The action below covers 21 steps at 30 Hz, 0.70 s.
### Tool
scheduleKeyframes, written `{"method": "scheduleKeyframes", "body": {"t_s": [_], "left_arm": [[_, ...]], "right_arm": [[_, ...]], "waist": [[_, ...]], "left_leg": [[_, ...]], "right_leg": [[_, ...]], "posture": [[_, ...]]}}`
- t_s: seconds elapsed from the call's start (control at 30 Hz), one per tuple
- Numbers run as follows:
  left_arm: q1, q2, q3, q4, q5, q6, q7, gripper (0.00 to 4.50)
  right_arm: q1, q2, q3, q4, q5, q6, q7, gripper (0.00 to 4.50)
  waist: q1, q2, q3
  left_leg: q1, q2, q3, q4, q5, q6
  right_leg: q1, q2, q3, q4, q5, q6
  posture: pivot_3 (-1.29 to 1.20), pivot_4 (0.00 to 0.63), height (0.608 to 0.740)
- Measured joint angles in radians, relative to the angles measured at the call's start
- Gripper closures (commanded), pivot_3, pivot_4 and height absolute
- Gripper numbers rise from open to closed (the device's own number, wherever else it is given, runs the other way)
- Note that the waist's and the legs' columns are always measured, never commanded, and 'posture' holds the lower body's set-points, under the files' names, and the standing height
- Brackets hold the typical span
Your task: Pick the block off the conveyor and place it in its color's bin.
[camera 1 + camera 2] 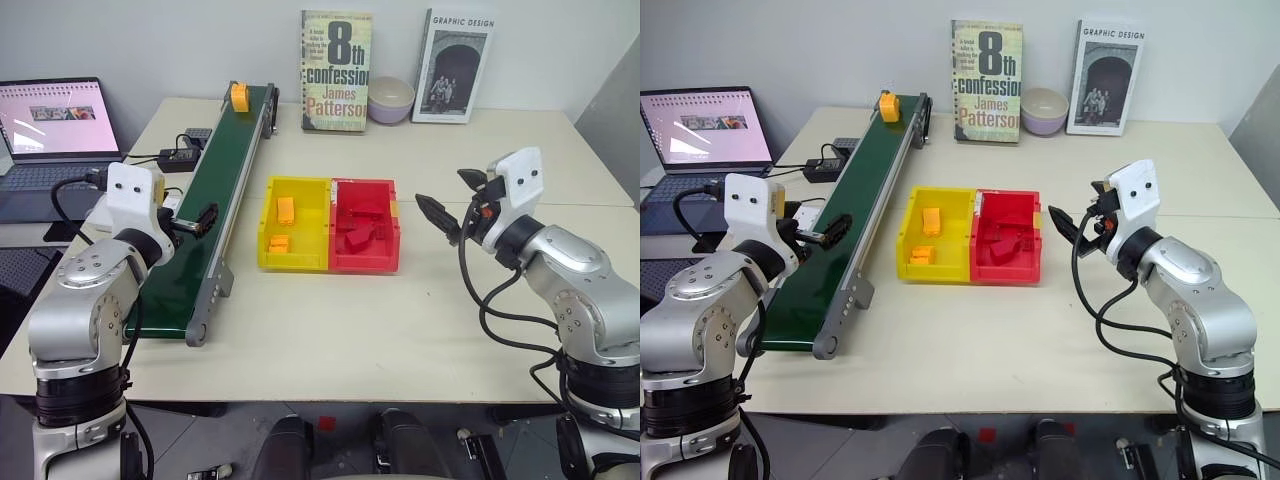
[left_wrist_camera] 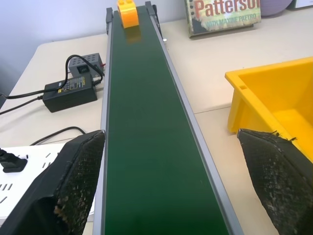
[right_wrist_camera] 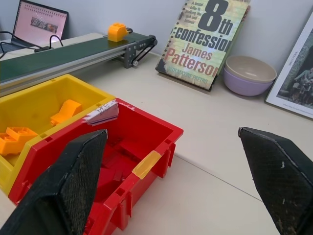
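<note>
Pale cream table [image 1: 450,330] w/ a plain light wall behind; a darker lower surface sits off its left edge, carrying an open laptop [image 1: 50,125] w/ a pinkish screen. The conveyor [image 1: 215,210], dark green belt w/ grey rails, runs diagonally from the near left of the table up toward the back wall. The block [image 1: 240,96], chunky yellow-orange, sits on the belt at its far end, well apart from both claws. Beside the conveyor's far stretch, on the laptop side, lie a black power adapter [image 2: 68,93] w/ cables & a small grey box [image 2: 85,62].

Mid-table, just right of the conveyor, stands the bin [image 1: 297,224], a yellow tray joined to a red tray [image 1: 365,225] on its right. The bin holds two small yellow-orange pieces [image 1: 283,225]; the red tray holds red pieces.

At the back, leaning on the wall: a paperback reading "8th confession James Patterson" [image 1: 336,70], a lavender bowl w/ cream inside [image 1: 390,100], & a book titled "Graphic Design" [image 1: 453,66].

Left claw [image 2: 176,186] hovers over the near part of the belt, fingers spread wide either side of it, holding nothing. Right claw [image 1: 452,205] hangs above bare table right of the red tray, pointing toward it, fingers likewise wide apart & empty
</note>
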Motion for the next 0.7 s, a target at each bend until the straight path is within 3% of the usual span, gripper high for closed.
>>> {"method": "scheduleKeyframes", "body": {"t_s": [0.33,0.7], "left_arm": [[0.012,-0.002,0.006,-0.007,-0.003,0.003,0.009,0.01],[0.014,-0.117,0.032,-0.026,0.045,-0.019,0.157,0.01]], "right_arm": [[-0.028,-0.014,0.0,0.007,0.008,-0.004,0.043,0.0],[-0.13,-0.047,0.041,0.078,0.149,-0.042,0.32,0.0]], "waist": [[0.0,0.0,0.0],[0.0,0.0,0.0]], "left_leg": [[0.0,0.0,0.0,0.0,0.0,0.0],[0.0,0.0,0.0,0.0,0.0,0.0]], "right_leg": [[0.0,0.0,0.0,0.0,0.0,0.0],[0.0,0.0,0.0,0.0,0.0,0.0]], "posture": [[0.0,0.15,0.74],[0.0,0.15,0.74]]}}
